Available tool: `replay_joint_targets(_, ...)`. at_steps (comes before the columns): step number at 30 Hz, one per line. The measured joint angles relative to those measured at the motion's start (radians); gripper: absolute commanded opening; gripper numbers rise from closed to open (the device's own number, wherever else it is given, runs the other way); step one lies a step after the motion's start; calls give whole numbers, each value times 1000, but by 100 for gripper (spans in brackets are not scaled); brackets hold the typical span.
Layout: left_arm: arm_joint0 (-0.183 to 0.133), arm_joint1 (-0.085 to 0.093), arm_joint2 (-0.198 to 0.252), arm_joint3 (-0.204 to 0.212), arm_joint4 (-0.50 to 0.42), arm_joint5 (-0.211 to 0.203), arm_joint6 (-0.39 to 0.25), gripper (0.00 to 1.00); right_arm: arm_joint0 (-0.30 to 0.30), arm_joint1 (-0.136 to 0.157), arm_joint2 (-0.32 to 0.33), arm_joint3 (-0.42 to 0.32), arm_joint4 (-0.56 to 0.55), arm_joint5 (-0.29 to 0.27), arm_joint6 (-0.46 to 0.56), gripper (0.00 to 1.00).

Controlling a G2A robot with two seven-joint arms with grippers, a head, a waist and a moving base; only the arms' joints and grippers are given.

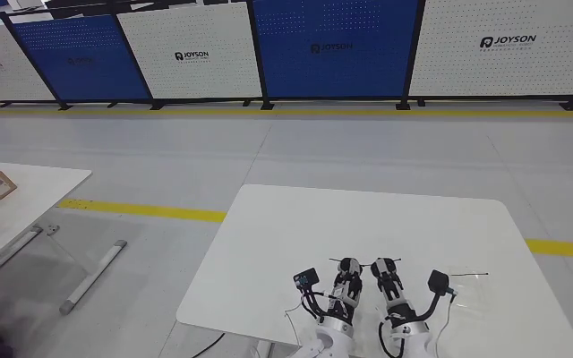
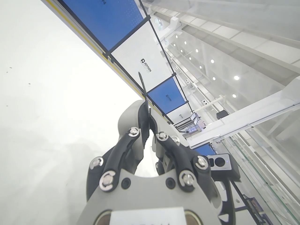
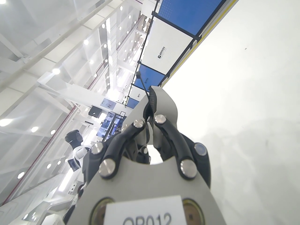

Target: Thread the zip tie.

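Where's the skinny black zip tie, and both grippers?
Thin black plastic zip tie (image 2: 143,87): left wrist view, tail sticking out of the fingertips.
Left gripper (image 2: 148,116): left wrist view, between fingertips.
Right gripper (image 3: 150,104): right wrist view, between fingertips.

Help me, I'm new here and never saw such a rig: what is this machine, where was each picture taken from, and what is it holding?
This is a two-armed robot at a white table. The top view looks down from a camera above its arms; the other two come from a camera on each wrist. The left end effector is shut on a black zip tie tail, its plain tip sticking out. The right end effector is shut on a zip tie head end, its small square head sticking out. Whether both belong to one tie cannot be told. Another thin dark strip lies on the table beside the right arm.
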Motion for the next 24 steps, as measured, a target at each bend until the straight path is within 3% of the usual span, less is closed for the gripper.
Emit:
replay_joint_targets(13,13,1,1,-9,35,-16,-8,0,-5,4,11,-16,7,23,67,0)
replay_joint_targets(14,13,1,1,-9,37,-16,-9,33,-6,4,12,-17,8,22,67,0)
replay_joint_targets(16,14,1,1,-10,39,-15,-14,45,-7,4,14,-18,9,20,64,0)
replay_joint_targets(24,21,2,-11,-22,49,-17,1,40,-10,4,19,-20,-1,28,44,0)
